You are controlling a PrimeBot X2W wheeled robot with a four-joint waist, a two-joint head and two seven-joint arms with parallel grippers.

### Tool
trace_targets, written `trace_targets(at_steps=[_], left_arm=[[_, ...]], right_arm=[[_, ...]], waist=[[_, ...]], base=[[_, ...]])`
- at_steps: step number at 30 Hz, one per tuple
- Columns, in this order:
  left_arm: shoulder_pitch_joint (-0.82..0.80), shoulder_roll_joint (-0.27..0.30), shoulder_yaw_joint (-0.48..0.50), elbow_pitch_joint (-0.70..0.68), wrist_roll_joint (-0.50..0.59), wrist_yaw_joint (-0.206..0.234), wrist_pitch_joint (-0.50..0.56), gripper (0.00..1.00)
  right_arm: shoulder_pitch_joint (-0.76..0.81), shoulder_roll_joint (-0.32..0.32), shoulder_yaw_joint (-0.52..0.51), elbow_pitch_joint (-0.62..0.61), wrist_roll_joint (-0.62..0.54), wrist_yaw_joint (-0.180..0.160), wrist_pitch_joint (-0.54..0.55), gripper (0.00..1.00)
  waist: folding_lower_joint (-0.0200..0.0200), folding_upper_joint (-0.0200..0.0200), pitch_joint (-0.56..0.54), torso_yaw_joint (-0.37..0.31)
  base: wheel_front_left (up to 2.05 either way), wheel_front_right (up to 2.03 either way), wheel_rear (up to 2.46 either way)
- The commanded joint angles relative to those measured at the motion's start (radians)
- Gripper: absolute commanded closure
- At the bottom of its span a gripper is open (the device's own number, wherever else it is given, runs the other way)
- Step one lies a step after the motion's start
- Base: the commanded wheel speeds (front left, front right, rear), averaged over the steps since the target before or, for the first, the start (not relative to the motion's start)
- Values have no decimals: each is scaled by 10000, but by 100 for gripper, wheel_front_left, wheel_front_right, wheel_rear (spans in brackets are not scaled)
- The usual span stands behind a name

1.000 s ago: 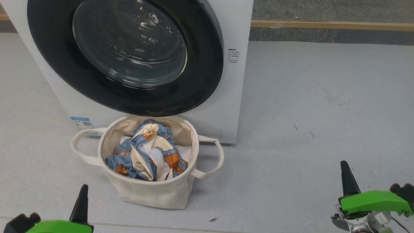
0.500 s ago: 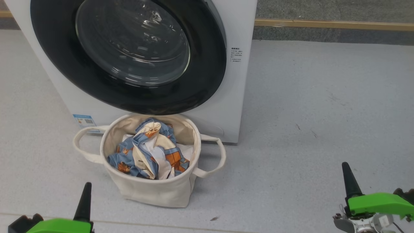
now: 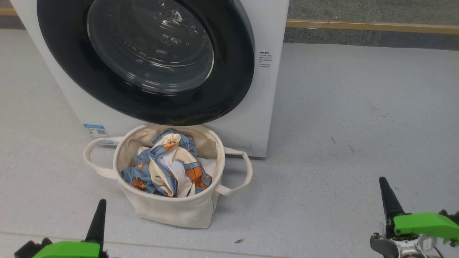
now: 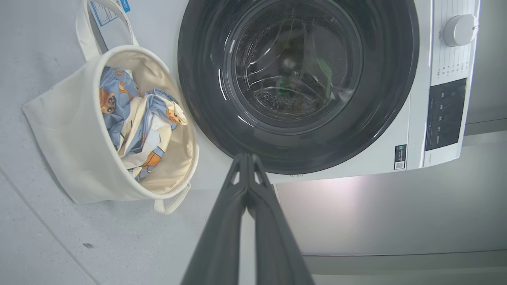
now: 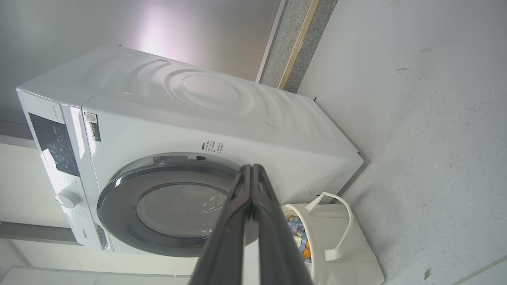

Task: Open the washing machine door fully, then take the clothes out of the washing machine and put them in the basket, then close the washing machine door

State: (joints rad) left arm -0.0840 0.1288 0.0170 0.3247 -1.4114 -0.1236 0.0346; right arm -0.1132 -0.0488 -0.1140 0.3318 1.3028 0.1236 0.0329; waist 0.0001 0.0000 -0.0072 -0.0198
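The left tool (image 3: 101,203) and right tool (image 3: 383,180) have long tapering black fingers (image 4: 222,221) on bright green housings (image 3: 423,224), the right over silver metalwork (image 3: 385,245).

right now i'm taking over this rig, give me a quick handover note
Left gripper: shut, empty, low and short of the basket.
Right gripper: shut, empty, over the floor to the basket's right.
Clothes: piled in the basket, which stands right in front of the washing machine, below the washing machine door.
Done: clothes are in the basket; the door looks closed flush, and no fabric shows through its glass.
Left: nothing obvious; perhaps check that the door has latched.
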Motion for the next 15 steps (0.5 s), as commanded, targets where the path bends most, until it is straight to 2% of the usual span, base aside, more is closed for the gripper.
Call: trace_targets(at_steps=[1, 15], left_arm=[[-298, 38, 390, -406, -160, -57, 78, 100], [-266, -428, 723, -627, -1180, -65, 484, 100]], right_arm=[[-139, -30, 118, -420, 267, 57, 92, 100], [-31, -21, 51, -675, 1844, 65, 496, 100]], waist=[[0, 0, 4, 8], [0, 0, 60, 115]], base=[[0, 0, 0], [0, 0, 0]])
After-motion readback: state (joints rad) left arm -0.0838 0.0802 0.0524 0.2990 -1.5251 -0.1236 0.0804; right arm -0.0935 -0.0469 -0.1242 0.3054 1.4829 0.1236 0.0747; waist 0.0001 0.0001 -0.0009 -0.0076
